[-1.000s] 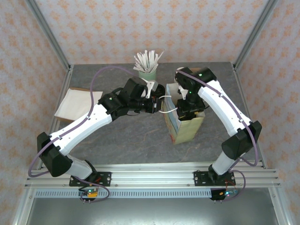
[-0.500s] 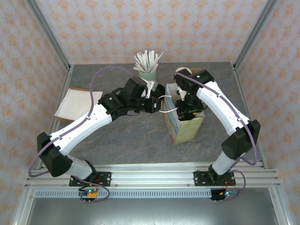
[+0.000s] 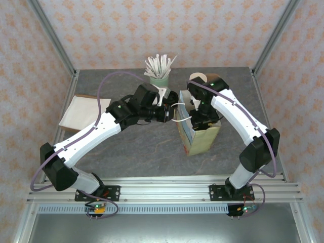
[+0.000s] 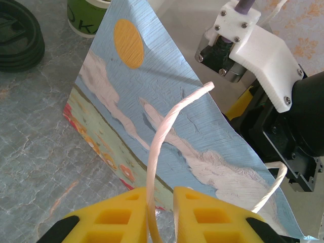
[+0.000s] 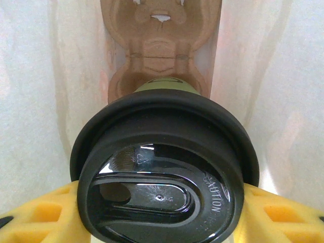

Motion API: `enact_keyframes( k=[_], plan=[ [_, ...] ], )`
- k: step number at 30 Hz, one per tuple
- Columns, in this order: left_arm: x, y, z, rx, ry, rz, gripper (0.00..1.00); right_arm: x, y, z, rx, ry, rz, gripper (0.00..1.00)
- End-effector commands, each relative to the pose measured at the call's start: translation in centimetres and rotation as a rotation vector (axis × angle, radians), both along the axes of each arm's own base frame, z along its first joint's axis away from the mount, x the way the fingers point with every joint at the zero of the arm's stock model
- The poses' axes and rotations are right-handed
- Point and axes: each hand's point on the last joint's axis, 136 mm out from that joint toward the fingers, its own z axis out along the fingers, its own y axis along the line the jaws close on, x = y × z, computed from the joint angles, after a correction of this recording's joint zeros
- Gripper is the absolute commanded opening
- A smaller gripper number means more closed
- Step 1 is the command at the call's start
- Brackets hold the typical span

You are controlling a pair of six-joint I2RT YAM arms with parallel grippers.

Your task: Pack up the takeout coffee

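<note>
Clamping the coffee cup (image 5: 164, 167) between its pads, the right claw (image 5: 157, 215) holds it inside the paper bag (image 5: 30, 101), a cardboard tray (image 5: 159, 50) just beneath. Left claw (image 4: 161, 212) is pinched tight on the bag's white handle (image 4: 166, 121).

The right arm (image 3: 238, 119) has swung a little to the left, so its wrist housing now stands closer to the middle of the far tabletop (image 3: 147, 147) than a second ago. With it, the right end effector (image 3: 202, 117), clamped on the takeout coffee (image 5: 162, 167), has shifted slightly left and nearer inside the mouth of the paper bag (image 3: 201, 140). More of a pale round rim (image 3: 197, 77) behind the arm is uncovered.
</note>
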Motion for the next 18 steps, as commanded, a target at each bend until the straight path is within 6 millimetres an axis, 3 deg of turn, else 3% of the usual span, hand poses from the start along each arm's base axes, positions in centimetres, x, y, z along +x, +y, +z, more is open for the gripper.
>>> enact_keyframes(
  k=[1, 18],
  plan=[
    [-0.72, 0.24, 1.4, -0.003, -0.037, -0.011, 0.2, 0.13, -0.47, -0.19, -0.016, -0.013, -0.027, 0.52],
    [-0.55, 0.04, 1.06, 0.002, -0.026, -0.011, 0.2, -0.43, -0.92, 0.46, -0.014, -0.028, -0.055, 0.51]
  ],
)
